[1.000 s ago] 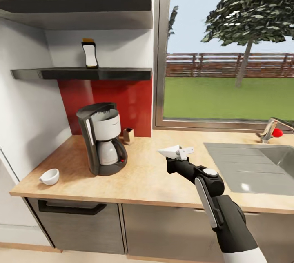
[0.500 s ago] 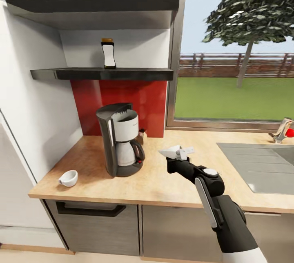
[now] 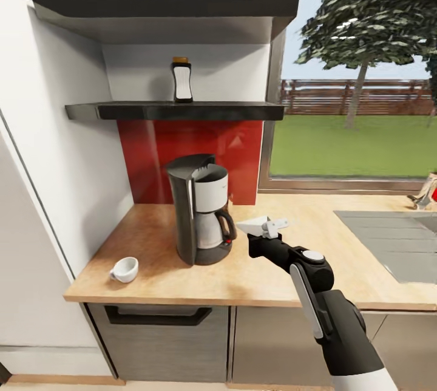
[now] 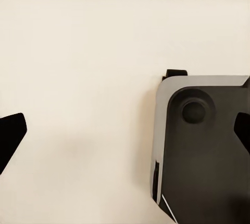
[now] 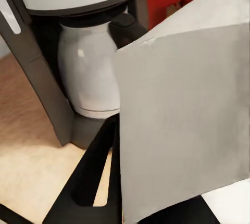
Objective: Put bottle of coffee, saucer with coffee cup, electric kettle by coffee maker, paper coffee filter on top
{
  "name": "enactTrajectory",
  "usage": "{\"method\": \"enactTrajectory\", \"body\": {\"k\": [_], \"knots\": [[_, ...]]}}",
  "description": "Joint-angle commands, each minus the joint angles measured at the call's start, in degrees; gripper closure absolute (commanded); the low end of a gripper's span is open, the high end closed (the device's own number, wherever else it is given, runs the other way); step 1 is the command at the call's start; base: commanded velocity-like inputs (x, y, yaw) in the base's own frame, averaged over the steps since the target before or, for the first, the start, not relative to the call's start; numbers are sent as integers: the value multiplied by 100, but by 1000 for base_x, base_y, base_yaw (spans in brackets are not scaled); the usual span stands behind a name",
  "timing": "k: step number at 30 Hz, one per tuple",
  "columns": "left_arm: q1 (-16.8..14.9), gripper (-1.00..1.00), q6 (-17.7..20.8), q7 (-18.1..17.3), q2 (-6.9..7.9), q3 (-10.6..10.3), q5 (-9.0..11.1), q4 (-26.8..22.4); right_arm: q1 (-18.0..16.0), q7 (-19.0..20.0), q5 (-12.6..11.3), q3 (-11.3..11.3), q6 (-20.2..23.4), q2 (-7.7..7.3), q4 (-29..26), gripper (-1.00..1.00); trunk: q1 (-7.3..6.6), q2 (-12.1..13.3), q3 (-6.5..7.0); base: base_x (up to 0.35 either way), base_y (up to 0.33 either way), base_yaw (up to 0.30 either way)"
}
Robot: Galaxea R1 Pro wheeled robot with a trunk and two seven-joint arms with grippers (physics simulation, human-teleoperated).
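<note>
Right jaws (image 3: 265,226) closed on a white paper filter (image 3: 254,224), held over the worktop (image 3: 267,278) just right of the coffee maker (image 3: 201,209). Bottle (image 3: 181,80) upright on the shelf (image 3: 176,111). Cup (image 3: 125,269) on the worktop, left of the maker. Left jaws (image 4: 125,130) spread wide, empty.
</note>
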Motion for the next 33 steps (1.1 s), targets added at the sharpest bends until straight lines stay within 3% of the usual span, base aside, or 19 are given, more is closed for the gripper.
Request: {"method": "enactTrajectory", "body": {"k": [1,10,14,16,18,23,25,29,33], "knots": [[0,-100,-19,1,1,35,-15,5,-5,-19,-53,-3,38,4,-2,100,3,-7,-2,0,338,-257],[6,-100,-12,9,16,35,-24,5,-3,-22,-33,-41,44,-29,10,100,3,-7,16,0,278,-153],[11,-100,-11,10,25,33,-24,7,-112,-167,-27,-481,48,-88,-4,100,3,-7,16,0,46,-9],[17,-100,-7,8,25,29,-24,10,-489,-300,-16,-696,78,-143,1,100,3,-7,16,0,13,-3],[21,-100,-3,7,25,28,-24,12,-848,-345,-3,-774,240,-207,14,100,3,-7,16,0,6,-1],[45,-100,34,9,39,26,-25,23,-2049,-363,1,-832,1763,-563,111,100,3,-7,16,0,1,0],[48,-100,42,10,41,26,-21,30,-2454,-363,5,-828,1837,-599,231,100,3,-7,16,0,0,0],[55,-100,49,11,42,26,-17,52,-3293,-362,8,-727,1837,-625,1084,100,3,-7,16,0,0,0],[57,-100,51,11,35,20,-16,77,-4231,-360,-1,-504,1837,-614,2933,100,3,-7,16,0,0,0]]}}
